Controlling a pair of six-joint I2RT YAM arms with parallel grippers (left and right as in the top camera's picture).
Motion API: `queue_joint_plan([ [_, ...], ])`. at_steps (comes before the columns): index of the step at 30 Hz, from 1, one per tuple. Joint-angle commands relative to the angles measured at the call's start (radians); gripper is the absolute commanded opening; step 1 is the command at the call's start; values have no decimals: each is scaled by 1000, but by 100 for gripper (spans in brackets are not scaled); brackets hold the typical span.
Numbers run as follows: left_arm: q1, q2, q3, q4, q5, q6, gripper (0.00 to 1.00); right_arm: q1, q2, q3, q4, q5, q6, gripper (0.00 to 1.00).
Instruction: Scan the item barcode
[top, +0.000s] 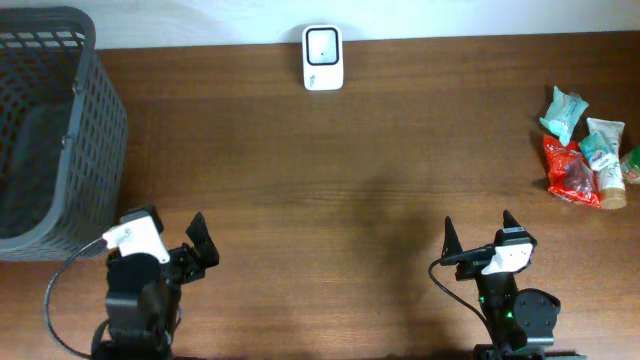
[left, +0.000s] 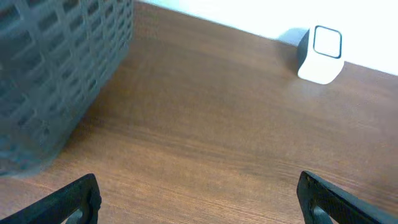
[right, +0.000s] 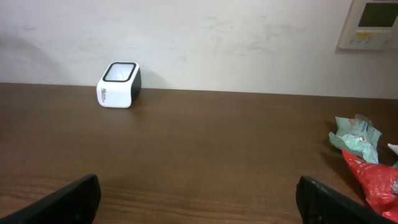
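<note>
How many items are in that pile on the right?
5: teal packet at the back, red packet in front, white tube beside it, small teal packet between them, green item at the picture's edge. More may hide.

This looks like a robotics lab got up as a shop checkout: a plain wooden desk against a bare white wall, with a left arm and a right arm at its near edge. The checkout side shows in a small white scanner by the wall, a grey mesh basket at the left end and a heap of packets at the right. A control panel with a small screen hangs on the wall, as in an office or lab room.
</note>
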Motion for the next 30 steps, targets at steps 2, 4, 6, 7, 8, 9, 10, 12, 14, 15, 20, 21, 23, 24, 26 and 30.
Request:
queue_joint_plan([
  [2,6,-88,-82,21,-6,53,99,6,-8,-8,-3,1,0,99],
  [4,6,-139,-142,67,12,53,99,6,-8,-8,-3,1,0,99],
  [6,6,-201,-216,146,13,72,99,6,-8,-8,-3,1,0,99],
  [7,6,-235,-259,189,21,80,99,6,-8,-8,-3,1,0,99],
  [8,8,-264,-293,225,40,89,99,6,-8,-8,-3,1,0,99],
  [9,15,-287,-321,261,67,108,99,6,-8,-8,-3,1,0,99],
  [10,26,-307,-348,296,95,110,99,6,-8,-8,-3,1,0,99],
  [12,50,-339,-387,342,128,109,99,6,-8,-8,-3,1,0,99],
  [14,72,-373,-418,370,161,109,99,6,-8,-8,-3,1,0,99],
  [15,77,-387,-429,384,169,110,99,6,-8,-8,-3,1,0,99],
  [20,79,-474,-510,507,174,109,99,6,-8,-8,-3,1,0,99],
  [21,79,-488,-529,532,174,109,99,6,-8,-8,-3,1,0,99],
  [23,79,-500,-567,601,174,109,99,6,-8,-8,-3,1,0,99],
  [24,79,-500,-601,678,171,109,99,6,-8,-8,-3,1,0,99],
  [26,78,-500,-638,750,171,109,99,6,-8,-8,-3,1,0,99],
  [30,83,-500,-638,670,167,206,99,6,-8,-8,-3,1,0,99],
])
